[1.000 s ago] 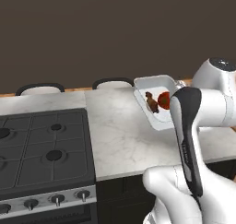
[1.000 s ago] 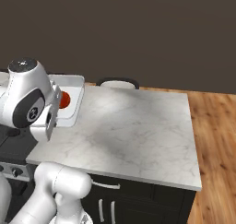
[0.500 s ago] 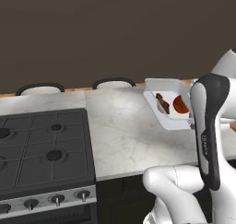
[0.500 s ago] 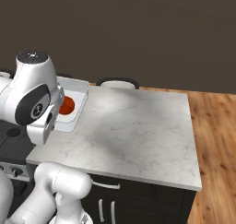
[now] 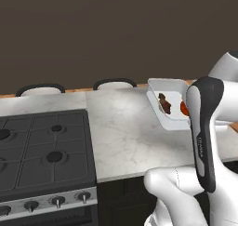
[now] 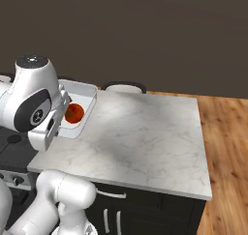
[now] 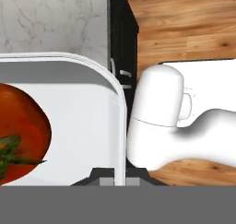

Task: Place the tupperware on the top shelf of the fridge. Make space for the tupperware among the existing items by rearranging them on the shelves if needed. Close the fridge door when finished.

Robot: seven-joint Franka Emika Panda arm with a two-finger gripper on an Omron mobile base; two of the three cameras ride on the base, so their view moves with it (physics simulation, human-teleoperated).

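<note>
We see the tupperware (image 7: 92,108) pinched by its rim wall between the closed jaws of the gripper (image 7: 119,178), the tub hanging off the claw rather than resting flat. In the hand view the white wall runs straight up from between the finger tips and curves round a rounded corner, so the tub's body spreads away from the grip to that picture's left, a red tomato-like fruit (image 7: 18,135) with a green stalk lying inside.

From the left base view the tupperware (image 5: 168,106) sits at the far right of the marble counter (image 5: 125,132), apparently raised above it, its long axis running away from the camera, partly behind the arm's dark-striped link. A brown lump (image 5: 164,103) lies in it beside the red fruit. The right base view shows the same tub (image 6: 77,108) tucked against the arm's big joint, over the counter's left end, just beside the stove (image 5: 42,150).

The tub is shallow, white and smooth-walled, with no lid that we can make out. We judge the load hangs wholly to one side of the grip, so the carry towards the fridge calls for keeping the tub level
</note>
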